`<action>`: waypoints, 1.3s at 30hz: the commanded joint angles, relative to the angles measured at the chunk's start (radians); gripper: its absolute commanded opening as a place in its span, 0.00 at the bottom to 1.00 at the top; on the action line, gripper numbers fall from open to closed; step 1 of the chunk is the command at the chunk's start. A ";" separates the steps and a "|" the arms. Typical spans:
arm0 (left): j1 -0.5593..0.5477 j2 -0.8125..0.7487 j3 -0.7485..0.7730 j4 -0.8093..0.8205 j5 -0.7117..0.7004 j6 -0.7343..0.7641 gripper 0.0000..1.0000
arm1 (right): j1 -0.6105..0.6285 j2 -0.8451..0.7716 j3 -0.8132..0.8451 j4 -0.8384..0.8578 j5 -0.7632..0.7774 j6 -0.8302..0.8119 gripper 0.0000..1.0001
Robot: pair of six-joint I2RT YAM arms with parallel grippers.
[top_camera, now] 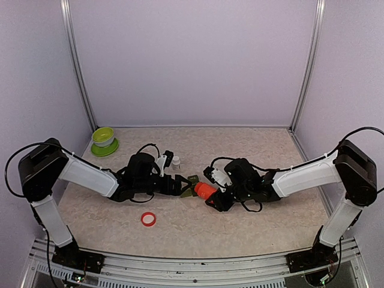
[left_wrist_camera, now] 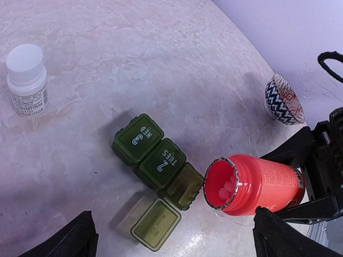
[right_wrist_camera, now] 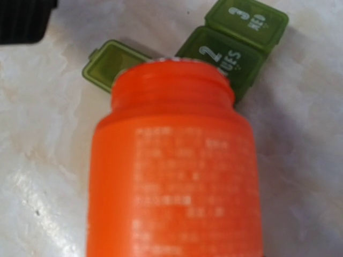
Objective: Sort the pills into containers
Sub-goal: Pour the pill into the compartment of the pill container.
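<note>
Right gripper point(top_camera: 215, 195) clamps the red bottle point(left_wrist_camera: 262, 184), tipped sideways. Its mouth is just right of the containers point(left_wrist_camera: 155, 155), by the open end compartment point(left_wrist_camera: 185, 186), evidently to pour pills point(left_wrist_camera: 228, 187). Left gripper point(top_camera: 182, 183) stands wide and empty, left of the row.

Top cam: fixed, high at the near edge, looks down and forward across the whole table point(top_camera: 252, 147) to the back wall point(top_camera: 192, 60); far off. Left wrist cam: angled down, close on the containers point(left_wrist_camera: 155, 160), facing the open mouth of the red bottle point(left_wrist_camera: 262, 184). Right wrist cam: very near the bottle's side, looking along it to the containers. All three share bottle and containers.
</note>
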 commanded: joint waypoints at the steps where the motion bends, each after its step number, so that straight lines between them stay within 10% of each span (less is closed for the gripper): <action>1: 0.004 0.007 0.002 0.015 0.010 0.008 0.99 | -0.007 0.013 0.040 -0.009 0.000 -0.010 0.29; 39: 0.010 0.059 0.035 -0.026 0.000 0.008 0.99 | -0.008 0.025 0.116 -0.116 -0.005 -0.032 0.29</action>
